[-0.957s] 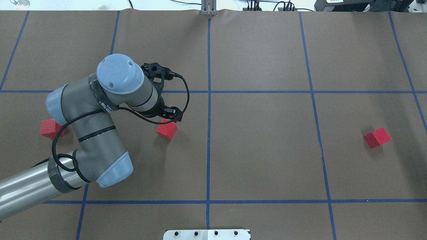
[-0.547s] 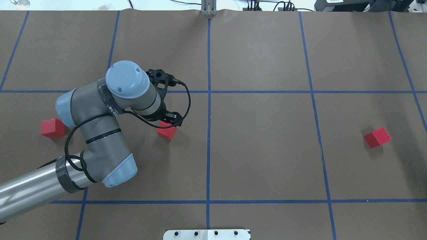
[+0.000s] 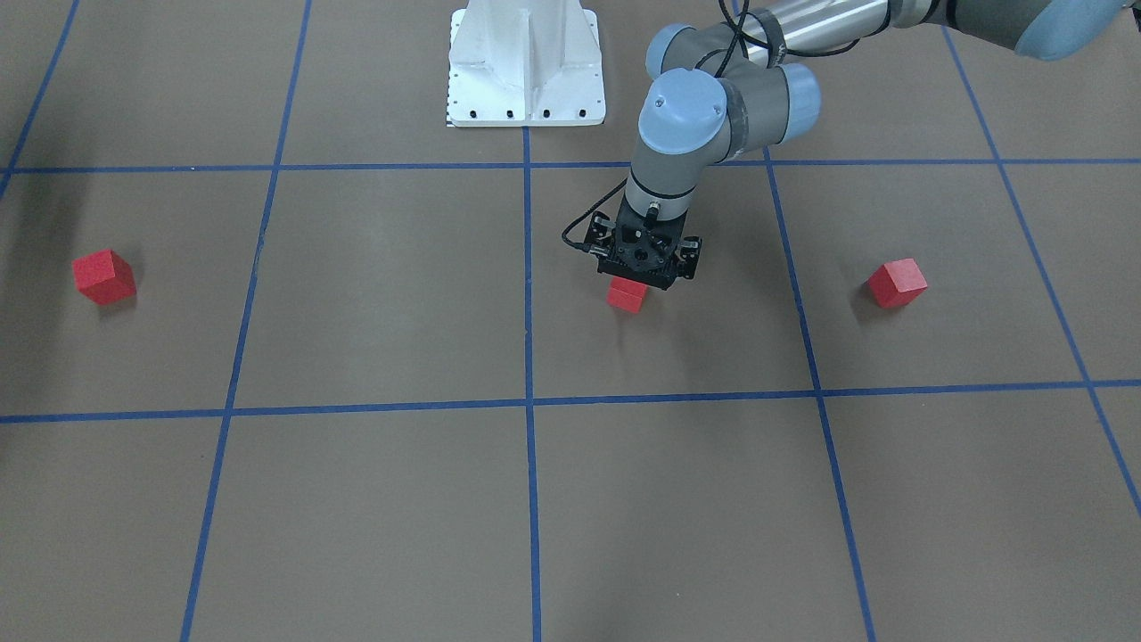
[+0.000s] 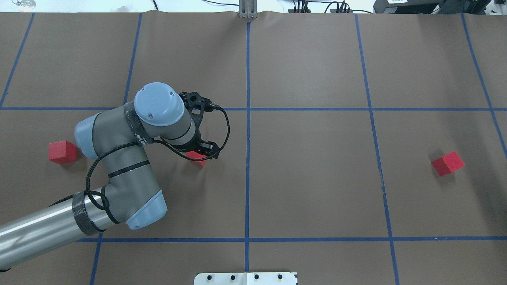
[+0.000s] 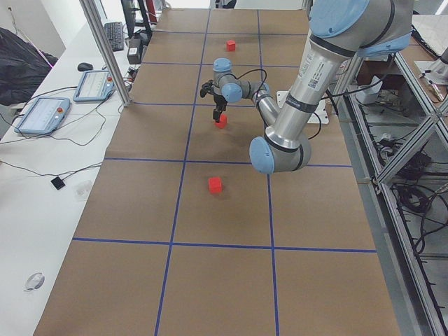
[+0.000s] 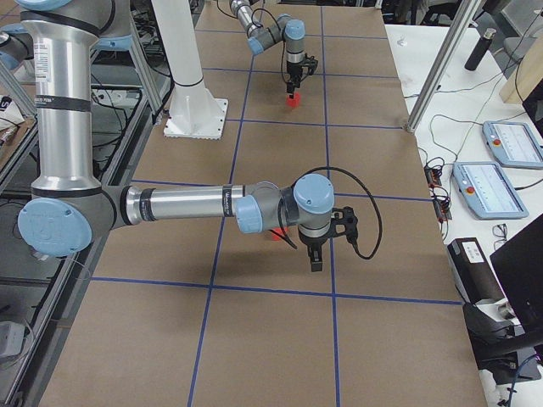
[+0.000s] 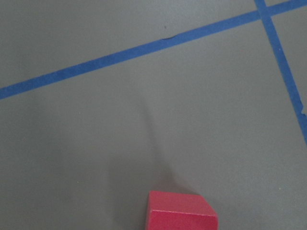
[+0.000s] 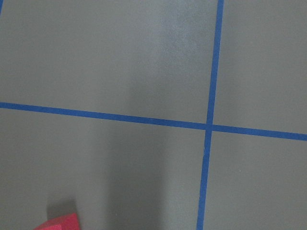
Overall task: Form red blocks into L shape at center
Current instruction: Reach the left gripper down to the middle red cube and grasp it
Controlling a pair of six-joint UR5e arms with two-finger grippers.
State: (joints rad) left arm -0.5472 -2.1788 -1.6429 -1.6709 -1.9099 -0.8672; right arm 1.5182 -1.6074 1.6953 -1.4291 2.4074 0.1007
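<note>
Three red blocks lie on the brown gridded surface. My left gripper points down right over the middle red block and hides its top. The jaws look spread, and the block rests on the surface. That block fills the bottom edge of the left wrist view. A second block lies to the left and a third to the right. The center crossing is bare. My right gripper shows only in the exterior right view, beside the third block; its jaws are open.
The white robot base plate sits at the near edge. A metal post stands at the far edge on the middle line. The left arm's elbow overhangs the left grid square. Pendants and cables lie beyond the surface's far edge.
My left arm has shifted a little down toward the middle block. The gripper now covers more of that block. No block has moved.
</note>
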